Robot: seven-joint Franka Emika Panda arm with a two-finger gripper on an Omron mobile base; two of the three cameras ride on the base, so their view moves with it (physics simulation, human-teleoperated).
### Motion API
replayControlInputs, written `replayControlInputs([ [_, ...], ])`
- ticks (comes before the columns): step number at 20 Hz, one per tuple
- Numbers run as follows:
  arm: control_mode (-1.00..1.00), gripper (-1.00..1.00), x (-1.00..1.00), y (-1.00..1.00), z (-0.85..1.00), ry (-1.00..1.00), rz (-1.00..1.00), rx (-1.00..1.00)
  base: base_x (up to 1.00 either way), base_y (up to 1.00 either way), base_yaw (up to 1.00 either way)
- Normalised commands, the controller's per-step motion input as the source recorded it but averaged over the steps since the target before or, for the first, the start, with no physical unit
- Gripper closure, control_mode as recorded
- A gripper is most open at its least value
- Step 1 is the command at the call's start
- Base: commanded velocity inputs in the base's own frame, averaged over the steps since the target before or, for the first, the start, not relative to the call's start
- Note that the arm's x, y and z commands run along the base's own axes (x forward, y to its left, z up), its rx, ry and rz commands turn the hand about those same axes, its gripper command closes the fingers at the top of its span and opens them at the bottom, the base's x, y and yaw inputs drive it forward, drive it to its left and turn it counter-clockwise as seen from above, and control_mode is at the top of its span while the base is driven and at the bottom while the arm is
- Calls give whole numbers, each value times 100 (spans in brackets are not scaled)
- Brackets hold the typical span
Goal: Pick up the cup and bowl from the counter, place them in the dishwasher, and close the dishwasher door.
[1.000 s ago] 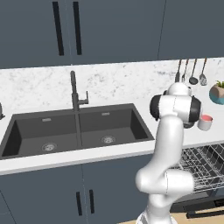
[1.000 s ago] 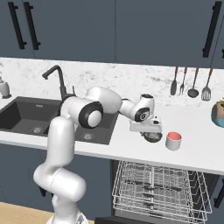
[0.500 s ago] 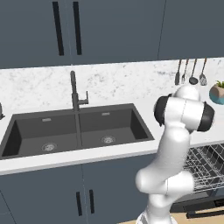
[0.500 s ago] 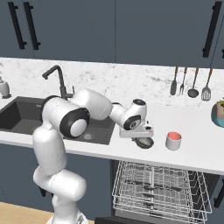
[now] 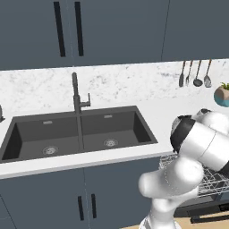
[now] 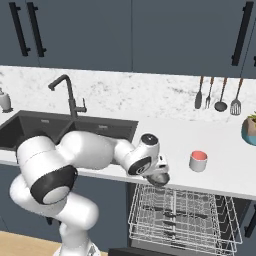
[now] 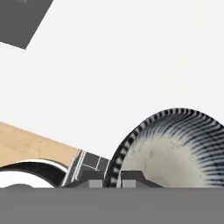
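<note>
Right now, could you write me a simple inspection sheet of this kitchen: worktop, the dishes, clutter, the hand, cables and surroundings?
Surface: white marble-look counter with a dark double sink.
Job's things: cup upright on the counter; striped bowl gripped by its rim; dishwasher open, wire rack pulled out.
Clutter: teal plant pot; hanging utensils.
Hand: hand shut on the bowl's rim, at the counter's front edge above the rack.
Cables: nothing seen.
Surroundings: blue-grey cabinets, faucet.

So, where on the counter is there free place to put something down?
The counter is bare between the sink and the cup, and behind the cup up to the hanging utensils. It is crowded by the plant pot and at the front edge, where the gripper holds the bowl.
</note>
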Motion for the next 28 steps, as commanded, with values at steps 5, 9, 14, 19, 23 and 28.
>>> replayControlInputs([
  [5, -100, 100, -97, -13, 0, -11, 0, 0, 0, 0, 0],
  [9, -100, 100, -44, -40, 5, -8, -5, 0, 0, 0, 0],
  [14, -100, 100, -1, -64, 19, 0, -13, 5, 0, 0, 0],
  [19, -100, 100, 0, -76, 12, 0, -16, 12, 0, 0, 0],
  [23, -100, 100, -2, -77, 0, 0, -15, 18, 0, 0, 0],
  [28, -100, 100, 0, -68, 0, 0, -11, 19, 0, 0, 0],
])
